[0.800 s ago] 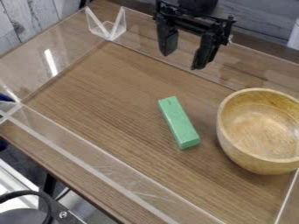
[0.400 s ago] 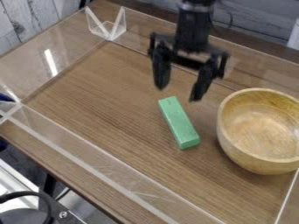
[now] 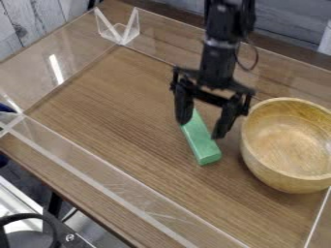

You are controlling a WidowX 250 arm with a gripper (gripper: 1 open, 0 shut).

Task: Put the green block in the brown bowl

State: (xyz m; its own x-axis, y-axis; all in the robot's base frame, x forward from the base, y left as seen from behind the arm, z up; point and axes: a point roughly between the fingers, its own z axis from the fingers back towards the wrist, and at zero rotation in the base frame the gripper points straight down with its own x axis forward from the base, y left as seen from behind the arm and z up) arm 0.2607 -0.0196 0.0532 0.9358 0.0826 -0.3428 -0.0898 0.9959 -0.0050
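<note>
The green block (image 3: pixel 200 141) lies flat on the wooden table, a little left of the brown bowl (image 3: pixel 288 143). My gripper (image 3: pixel 206 116) hangs open right over the block's far end, one finger on each side of it, fingertips close to the table. Nothing is held between the fingers. The far end of the block is partly hidden by the gripper. The bowl is empty and stands upright at the right edge.
A clear acrylic wall (image 3: pixel 91 165) rings the wooden table. A small clear bracket (image 3: pixel 119 27) stands at the back left corner. A black cable loop (image 3: pixel 33 232) shows at the bottom left, outside the wall.
The gripper came down from the back of the table, forward, and now straddles the green block's far end. It stayed open. Block and bowl have not moved.
</note>
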